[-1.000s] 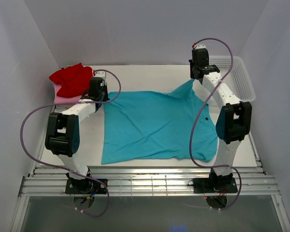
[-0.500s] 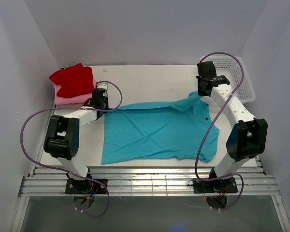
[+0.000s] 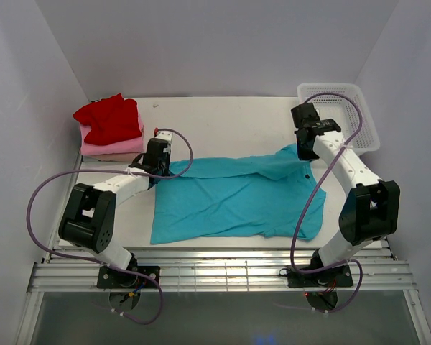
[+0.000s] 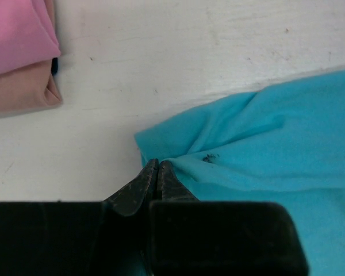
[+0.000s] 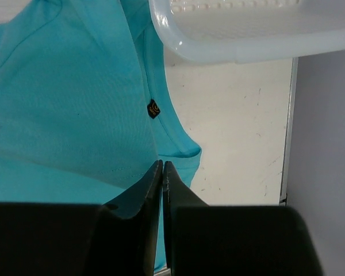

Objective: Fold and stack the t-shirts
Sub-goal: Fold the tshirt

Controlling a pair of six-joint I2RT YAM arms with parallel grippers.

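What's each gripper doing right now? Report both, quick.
Left gripper: closed, pinching the teal t-shirt at its far left corner.
Right gripper: closed, pinching the same shirt on its far right side.

Robot lab booth (white walls (image 3: 215,43), arms (image 3: 93,215) bolted to table (image 3: 223,122)).

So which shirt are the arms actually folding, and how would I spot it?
Look at the white table between the two arms. Spread across its middle lies the teal t-shirt, with the left tool and right tool each pinching its far edge. Unlike the red shirt and pink shirt folded in the far-left corner, it alone lies open and is teal.
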